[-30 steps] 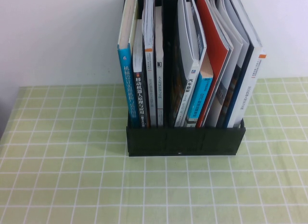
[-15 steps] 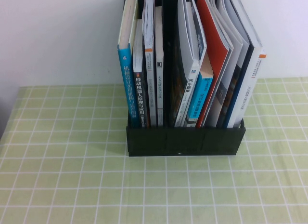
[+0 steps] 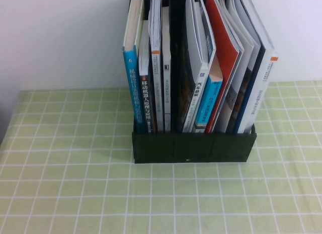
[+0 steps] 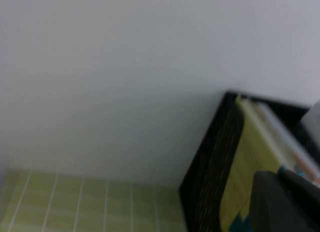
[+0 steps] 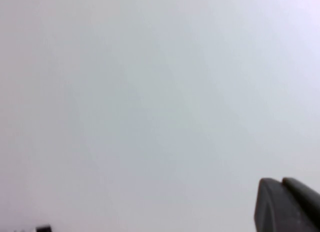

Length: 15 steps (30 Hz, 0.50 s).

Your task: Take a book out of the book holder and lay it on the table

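Where the high camera is looking: book holder [image 3: 193, 147] is standing on the bench [image 3: 75, 183], packed with upright books.
Book: the book [image 3: 261, 88] is leaning at the holder's right end.
Left wrist: left gripper [image 4: 285, 202] is hovering beside the holder's left side; jaws, shut and empty.
Right wrist: right gripper [image 5: 287, 204] is facing the blank wall [image 5: 150, 92]; jaws, shut and empty.

The place looks like a lab test bench or an office corner. A table [image 3: 60, 193] with pale green grid cloth stands against a plain white wall [image 3: 60, 37], and a black book holder [image 3: 193, 147] holds technical books.
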Available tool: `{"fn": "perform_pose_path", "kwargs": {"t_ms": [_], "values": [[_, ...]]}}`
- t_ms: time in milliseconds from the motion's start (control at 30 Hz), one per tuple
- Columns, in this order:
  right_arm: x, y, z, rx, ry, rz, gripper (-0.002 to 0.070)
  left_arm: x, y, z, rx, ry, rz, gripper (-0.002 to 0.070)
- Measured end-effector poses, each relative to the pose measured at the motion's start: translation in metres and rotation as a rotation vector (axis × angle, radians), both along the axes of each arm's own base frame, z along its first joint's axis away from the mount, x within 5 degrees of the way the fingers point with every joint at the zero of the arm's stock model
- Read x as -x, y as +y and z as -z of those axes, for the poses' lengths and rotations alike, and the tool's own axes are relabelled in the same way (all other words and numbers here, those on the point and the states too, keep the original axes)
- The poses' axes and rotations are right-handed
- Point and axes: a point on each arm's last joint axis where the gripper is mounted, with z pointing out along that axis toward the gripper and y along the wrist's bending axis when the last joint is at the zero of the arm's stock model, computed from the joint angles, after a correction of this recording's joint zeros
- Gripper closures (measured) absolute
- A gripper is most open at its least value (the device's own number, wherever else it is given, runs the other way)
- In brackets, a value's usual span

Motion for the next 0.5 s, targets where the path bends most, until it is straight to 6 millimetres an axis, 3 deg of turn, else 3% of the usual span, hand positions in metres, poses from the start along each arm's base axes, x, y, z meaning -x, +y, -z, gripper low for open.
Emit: {"fn": "perform_pose_path", "kwargs": {"t_ms": [100,233,400,500], "values": [[-0.007,-0.004,0.013,-0.009,0.130,0.032,0.0678,-0.028,-0.009,0.016,-0.099,0.188,0.032,0.0678],[-0.012,-0.004,0.030,-0.076,0.227,0.019,0.0678,-0.048,-0.026,0.037,-0.197,0.321,0.182,0.0678],[-0.022,0.005,0.070,-0.316,0.385,-0.088,0.0678,-0.063,-0.055,0.051,-0.319,0.305,0.419,0.0678],[-0.027,0.013,0.097,-0.368,0.493,-0.169,0.0678,-0.068,-0.074,0.054,-0.286,0.274,0.521,0.0678]]}}
